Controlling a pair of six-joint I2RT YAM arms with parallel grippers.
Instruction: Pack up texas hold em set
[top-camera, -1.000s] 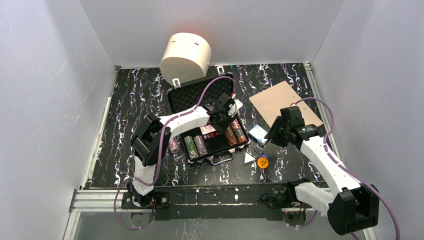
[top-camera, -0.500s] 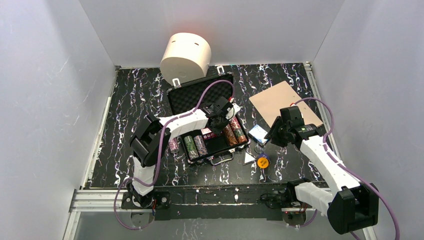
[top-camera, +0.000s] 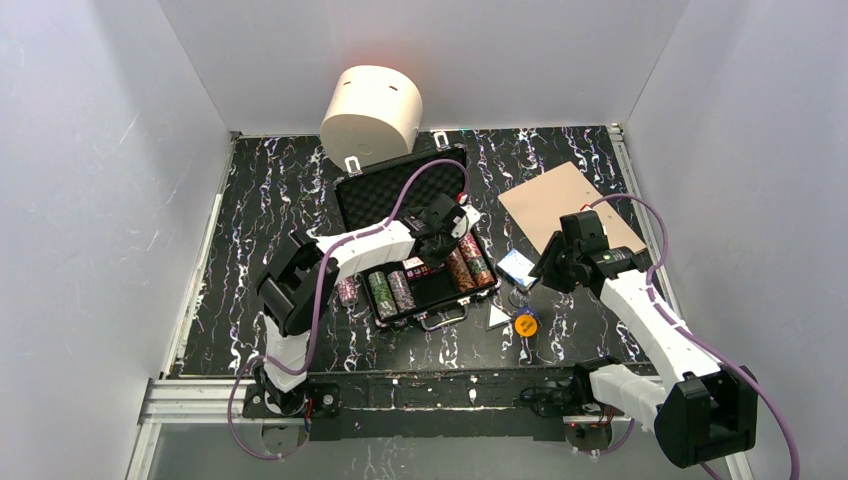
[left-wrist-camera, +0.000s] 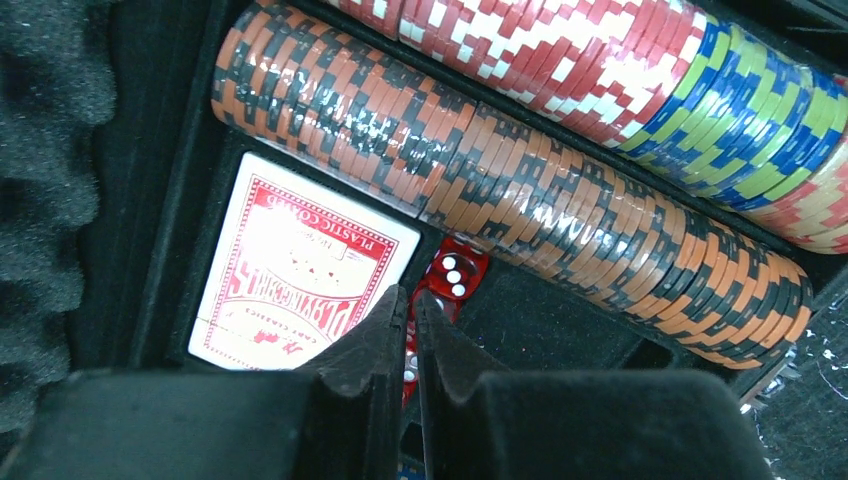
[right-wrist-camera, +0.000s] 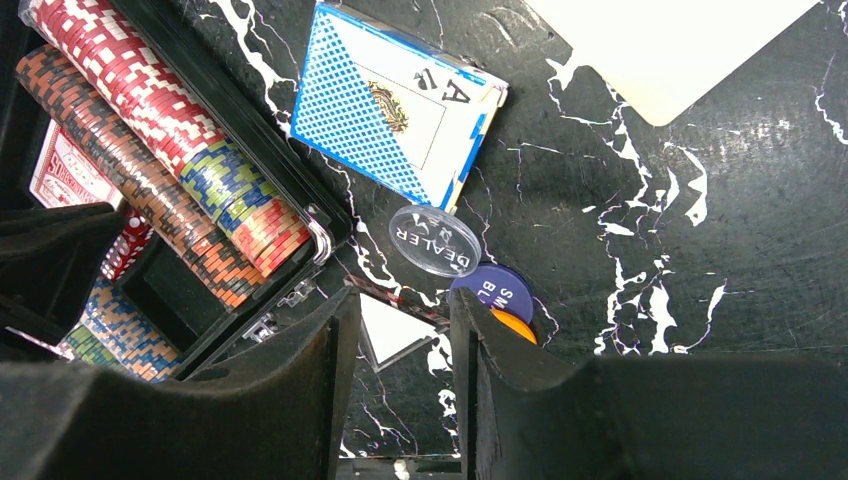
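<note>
briefcase (top-camera: 372, 196) sits centre frame, lid open. Striped chip rows (left-wrist-camera: 520, 190), red deck (left-wrist-camera: 300, 265) and red dice (left-wrist-camera: 452, 275) lie in black foam. left gripper (left-wrist-camera: 411, 325) pressed together over the dice; right gripper (right-wrist-camera: 402, 315) spread. blue deck (right-wrist-camera: 395, 105) lies outside, right of the case.

cream cylinder (top-camera: 371, 113): far edge of table (top-camera: 270, 190) | tan board (top-camera: 570, 205): flat, right side

Lab-style robot test cell: plain white walls (top-camera: 100, 200), black marbled tabletop (top-camera: 270, 180), aluminium frame rail (top-camera: 200, 398).
</note>
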